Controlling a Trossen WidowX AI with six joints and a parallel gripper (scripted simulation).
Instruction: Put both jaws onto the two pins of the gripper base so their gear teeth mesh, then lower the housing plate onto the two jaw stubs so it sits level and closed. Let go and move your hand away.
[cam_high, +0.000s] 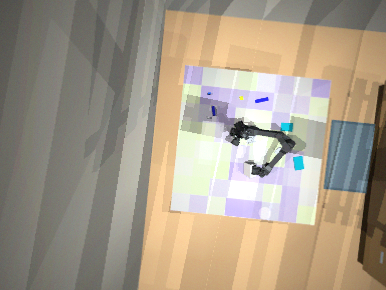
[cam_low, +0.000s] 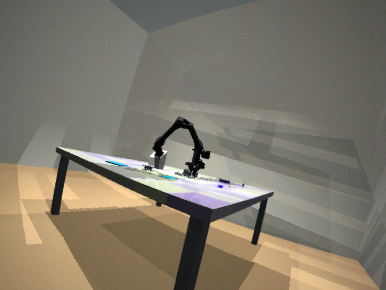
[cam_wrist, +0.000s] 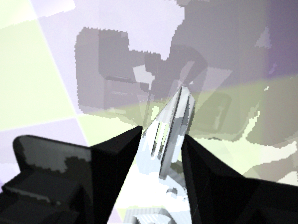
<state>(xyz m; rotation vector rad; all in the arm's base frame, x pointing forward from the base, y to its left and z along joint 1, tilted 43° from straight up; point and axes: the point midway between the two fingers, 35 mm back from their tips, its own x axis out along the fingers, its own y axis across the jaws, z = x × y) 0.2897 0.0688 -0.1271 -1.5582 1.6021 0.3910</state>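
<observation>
My gripper (cam_high: 234, 137) (cam_low: 193, 173) (cam_wrist: 161, 134) is low over the table, its fingers much narrowed. In the wrist view a pale grey jaw (cam_wrist: 172, 131) stands between the fingertips, slanting up to a pointed end past them. The right finger seems to touch it. The left fingertip is at its other edge, and the gripper looks shut on it. A pale grey part (cam_wrist: 149, 216) shows at the bottom edge of the wrist view, perhaps the gripper base. Pins, gear teeth, the other jaw and the housing plate cannot be made out.
A blue bar (cam_high: 261, 100), a small yellow piece (cam_high: 241, 98), a small blue piece (cam_high: 209, 93) and a dark blue part (cam_high: 214, 111) lie beyond the gripper. Cyan pieces (cam_high: 286, 127) (cam_high: 298, 163) lie near the arm. A grey box (cam_high: 248, 169) (cam_low: 160, 161) stands by the arm's base.
</observation>
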